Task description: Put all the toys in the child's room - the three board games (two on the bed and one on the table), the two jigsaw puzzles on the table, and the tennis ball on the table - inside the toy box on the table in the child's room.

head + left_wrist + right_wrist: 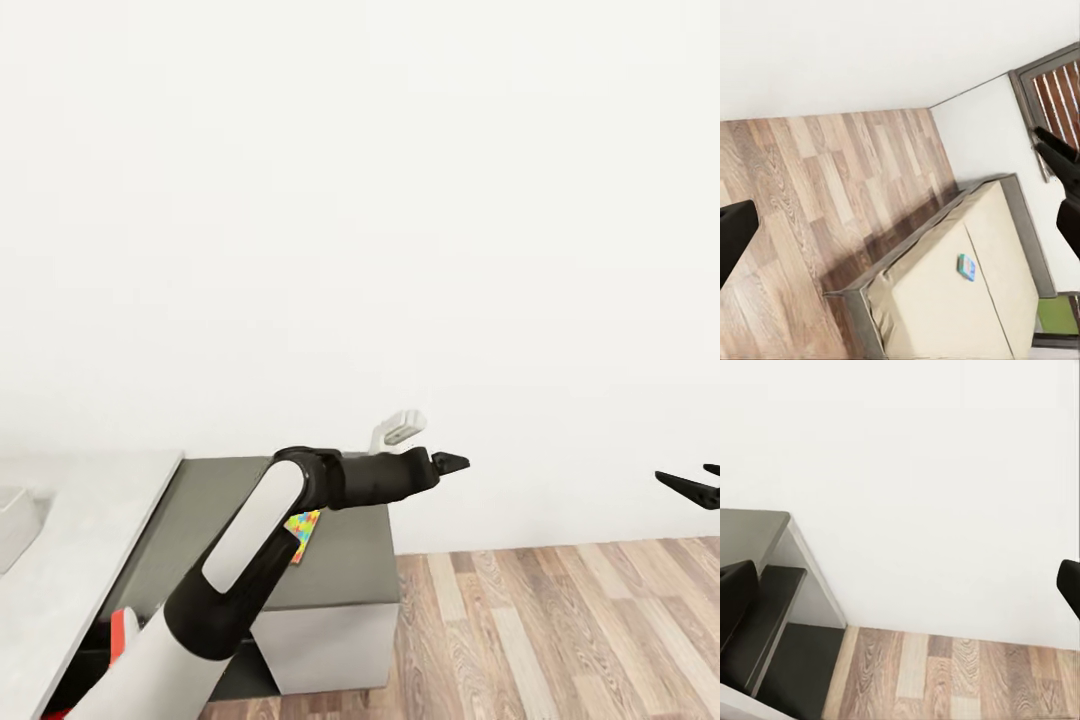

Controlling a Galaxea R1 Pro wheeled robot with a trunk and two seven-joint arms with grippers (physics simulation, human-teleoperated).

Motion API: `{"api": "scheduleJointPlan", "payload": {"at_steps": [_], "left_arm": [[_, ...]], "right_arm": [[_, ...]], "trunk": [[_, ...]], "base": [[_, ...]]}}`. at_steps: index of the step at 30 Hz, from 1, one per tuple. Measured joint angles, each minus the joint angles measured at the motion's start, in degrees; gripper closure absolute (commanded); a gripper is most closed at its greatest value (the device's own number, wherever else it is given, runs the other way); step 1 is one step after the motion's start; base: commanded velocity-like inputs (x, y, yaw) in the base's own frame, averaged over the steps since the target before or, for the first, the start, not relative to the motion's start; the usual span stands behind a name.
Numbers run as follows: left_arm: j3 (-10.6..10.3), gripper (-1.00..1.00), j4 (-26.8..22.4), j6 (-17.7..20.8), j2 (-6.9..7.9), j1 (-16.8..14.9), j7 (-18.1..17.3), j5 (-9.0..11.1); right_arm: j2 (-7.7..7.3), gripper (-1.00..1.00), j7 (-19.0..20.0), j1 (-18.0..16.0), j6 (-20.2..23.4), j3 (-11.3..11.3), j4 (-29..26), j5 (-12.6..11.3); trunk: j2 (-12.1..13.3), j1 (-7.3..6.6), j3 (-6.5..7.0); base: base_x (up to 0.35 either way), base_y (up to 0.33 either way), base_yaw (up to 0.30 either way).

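Head view: left arm (250,560) reaches fwd over the dark grey corner section of the table (345,570), its left end effector (450,463) poking past the table's far right edge, out over open floor and close to the white wall (400,200). From this angle can't tell if its fingers are spread or together. In the left wrist view, though, one dark fingertip (735,232) sits at one side of frame and another at the opposite side, wide gap between, nothing in it, so spread and empty.

Right end effector (695,485) is at the far right edge of the head view, well apart from the table, over bare wood-plank floor (560,630). Right wrist view has dark fingers (739,607) at both frame sides, open gap between, nothing held.

Task things: one jigsaw puzzle (303,532) lies flat on the dark grey top, partly hidden by the left arm. Something small and white (398,428) shows near the table's far edge by the wall; can't tell what it is. A light grey bin corner (18,520) shows at the far left on the white table section, prob. the toy box. A red-edged thing (122,632) peeks beside the arm low left, unclear.

Left wrist view looks onto the bed (967,300): beige mattress, dark grey frame, a small blue board game (966,267) lying on it. Wide clear floor beside the bed up to the wall.
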Motion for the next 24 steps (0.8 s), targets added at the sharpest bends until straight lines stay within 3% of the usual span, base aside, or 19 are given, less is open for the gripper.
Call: {"api": "scheduleJointPlan", "payload": {"at_steps": [7,11,14,17,18,21,24], "left_arm": [[-0.95,-1.0,0.0,-0.61,0.04,5.19,-0.16,-2.55],[-3.9,-1.0,-0.06,-1.94,0.01,8.49,-0.31,-4.75],[-4.72,-1.0,0.08,-3.4,0.64,10.58,-0.41,-5.45],[-4.65,-1.0,0.2,-4.08,0.97,13.2,-0.4,-7.9],[-4.67,-1.0,1.3,-4.39,1.02,13.95,-0.38,-10.96],[-4.89,-1.0,5.09,-5.94,0.87,14.32,-0.43,-14.24],[-5.12,-1.0,7.19,-6.69,0.47,14.4,-0.48,-15.12]], "right_arm": [[0.29,-1.0,-0.44,0.0,1.13,0.21,0.03,0.81],[0.53,-1.0,-0.45,-0.01,1.64,0.24,0.04,3.69],[0.86,-1.0,-0.38,0.0,1.6,0.43,0.01,4.37],[1.06,-1.0,-0.4,-0.01,1.53,0.55,-0.01,4.64],[1.1,-1.0,-0.52,-0.02,1.66,0.63,0.01,4.77],[1.12,-1.0,-0.3,-0.02,2.06,0.75,0.0,4.82],[1.2,-1.0,-0.13,-0.01,2.34,0.63,-0.01,4.81]], "trunk": [[0.0,0.0,0.53],[0.0,0.0,0.83],[0.0,0.0,1.06],[0.0,0.0,1.28],[0.01,0.0,1.36],[0.02,0.0,1.59],[0.0,0.0,1.81]], "base": [[0.0,0.0,-0.219],[0.0,0.0,-0.218],[0.0,-0.018,-0.218],[0.0,-0.211,-0.218],[0.0,-0.294,-0.218],[0.0,-0.31,-0.218],[0.0,-0.192,-0.218]]}}
